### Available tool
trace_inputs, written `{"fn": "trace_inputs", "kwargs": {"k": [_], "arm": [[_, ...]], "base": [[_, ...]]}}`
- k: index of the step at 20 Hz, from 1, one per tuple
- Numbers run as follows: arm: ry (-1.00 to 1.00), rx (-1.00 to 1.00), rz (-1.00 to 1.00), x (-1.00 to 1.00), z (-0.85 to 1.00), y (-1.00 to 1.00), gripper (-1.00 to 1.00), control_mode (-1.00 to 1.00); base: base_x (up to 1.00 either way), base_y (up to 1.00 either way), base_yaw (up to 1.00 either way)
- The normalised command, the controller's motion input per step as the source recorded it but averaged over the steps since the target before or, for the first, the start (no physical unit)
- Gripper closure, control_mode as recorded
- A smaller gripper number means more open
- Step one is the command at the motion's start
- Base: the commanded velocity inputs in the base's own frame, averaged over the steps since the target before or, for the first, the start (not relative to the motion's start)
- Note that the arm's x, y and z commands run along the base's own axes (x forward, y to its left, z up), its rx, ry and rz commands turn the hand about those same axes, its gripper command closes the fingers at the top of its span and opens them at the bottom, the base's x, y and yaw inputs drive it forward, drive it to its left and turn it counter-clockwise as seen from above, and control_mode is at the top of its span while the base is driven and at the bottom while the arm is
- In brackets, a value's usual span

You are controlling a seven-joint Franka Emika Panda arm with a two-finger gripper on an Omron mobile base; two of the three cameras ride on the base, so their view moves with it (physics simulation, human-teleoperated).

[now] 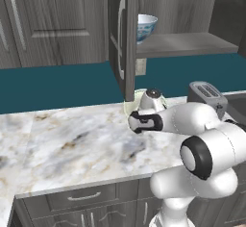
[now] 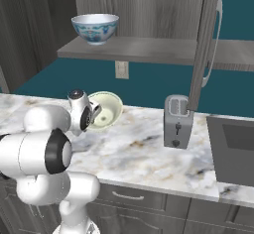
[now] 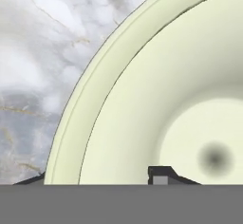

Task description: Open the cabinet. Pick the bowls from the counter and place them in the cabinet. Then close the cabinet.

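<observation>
The cabinet stands open, its door (image 1: 126, 38) swung out over the counter (image 1: 72, 144). The blue-patterned bowl (image 1: 145, 26) (image 2: 95, 28) sits on the cabinet's lower shelf (image 2: 149, 49). The pale cream-green bowl (image 2: 110, 106) (image 3: 180, 99) is at the back of the counter, below the shelf, and looks tilted toward the arm. My gripper (image 2: 97, 113) (image 3: 95, 178) straddles its near rim, one fingertip (image 3: 161, 174) inside the bowl and the other outside the wall, still open around it. In the left base view the hand hides most of this bowl (image 1: 138, 96).
A silver toaster (image 1: 207, 96) (image 2: 177, 121) stands on the counter right of the bowl, under the open right door (image 2: 208, 39). A dark flat panel (image 2: 233, 148) lies at the counter's far right. Low drawers (image 1: 81, 198) run under the front edge.
</observation>
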Motion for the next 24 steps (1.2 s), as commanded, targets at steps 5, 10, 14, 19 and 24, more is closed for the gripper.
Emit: {"fn": "trace_inputs", "kwargs": {"k": [5,10,14,19,24], "arm": [[0.00,0.00,0.00,-0.15,0.50,-0.30,1.00,-1.00],[0.06,0.00,0.00,-0.22,0.54,-0.26,1.00,-1.00],[0.29,-0.03,0.00,-0.40,0.40,-0.14,1.00,-1.00],[0.29,-0.06,0.00,-0.47,0.36,-0.20,1.00,-1.00],[0.03,-0.06,0.00,-0.49,0.08,-0.36,1.00,-1.00]], "base": [[0.00,0.00,0.00],[0.00,0.00,0.00],[0.00,0.00,0.00],[0.00,0.00,0.00],[0.00,0.00,0.00]]}}
